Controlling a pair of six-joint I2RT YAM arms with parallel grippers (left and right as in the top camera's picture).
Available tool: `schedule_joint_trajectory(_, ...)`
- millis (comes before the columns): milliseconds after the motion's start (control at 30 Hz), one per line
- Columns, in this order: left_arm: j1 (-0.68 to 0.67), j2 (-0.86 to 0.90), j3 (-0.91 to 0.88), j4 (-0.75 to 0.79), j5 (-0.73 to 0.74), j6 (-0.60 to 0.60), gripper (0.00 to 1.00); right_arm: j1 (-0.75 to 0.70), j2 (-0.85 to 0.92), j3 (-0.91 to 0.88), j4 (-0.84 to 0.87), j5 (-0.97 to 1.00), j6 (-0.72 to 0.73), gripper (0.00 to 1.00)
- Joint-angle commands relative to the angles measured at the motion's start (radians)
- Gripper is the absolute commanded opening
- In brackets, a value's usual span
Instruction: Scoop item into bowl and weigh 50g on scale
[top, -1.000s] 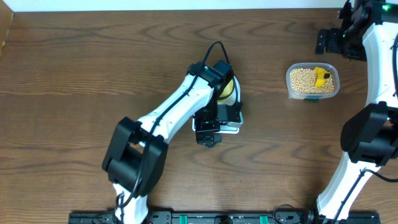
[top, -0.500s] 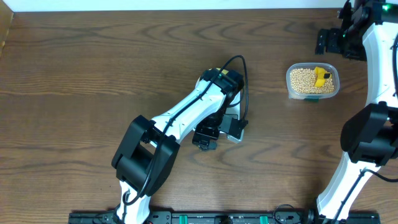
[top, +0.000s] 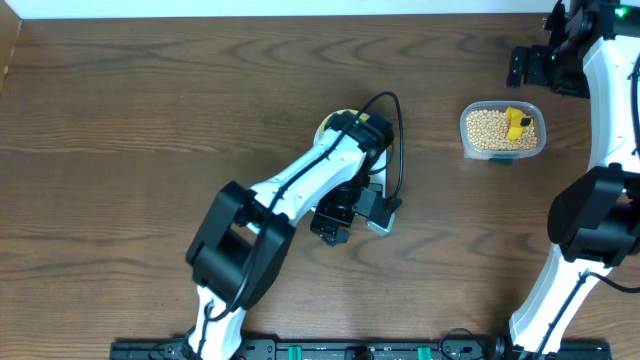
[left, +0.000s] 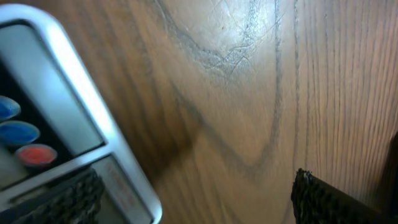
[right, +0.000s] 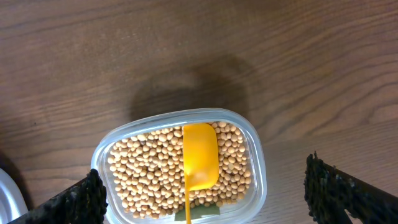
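The white scale (left: 68, 118) fills the left of the left wrist view, with blue and red buttons along its edge. In the overhead view only a white corner of the scale (top: 377, 224) shows under my left arm. A sliver of the pale yellow-green bowl (top: 332, 123) shows beside the arm. My left gripper (left: 193, 202) is open, with one finger over the scale and the other over bare table; it also shows in the overhead view (top: 331, 224). The beans (right: 149, 177) lie in a clear tub (right: 256, 155). My right gripper (right: 211, 202) is open above the tub.
A yellow scoop (right: 199, 155) lies on the beans in the tub, which sits at the right of the table (top: 503, 130). The right arm (top: 600, 90) stands along the right edge. The table's back edge runs along the top.
My left wrist has dropped and turned over the scale. The scale has turned and its corner has slid toward me. The bowl now shows left of the arm. The right arm has not moved.
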Motion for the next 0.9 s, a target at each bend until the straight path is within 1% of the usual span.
schedule_joint_trajectory(0,-0.005,0.046,-0.005,0.000,-0.042,0.018,0.98,-0.004,0.000,0.014,0.000,0.011,0.000,0.99)
schedule_joint_trajectory(267,-0.014,0.046,-0.005,0.047,-0.080,0.023,0.98,-0.004,0.000,0.014,0.000,0.011,0.000,0.99)
schedule_joint_trajectory(567,-0.033,0.055,-0.005,0.066,-0.117,0.094,0.98,-0.004,0.000,0.014,0.000,0.011,0.000,0.99)
schedule_joint_trajectory(867,-0.051,0.055,-0.001,0.069,-0.140,0.101,0.98,-0.004,0.000,0.014,0.000,0.011,0.000,0.99)
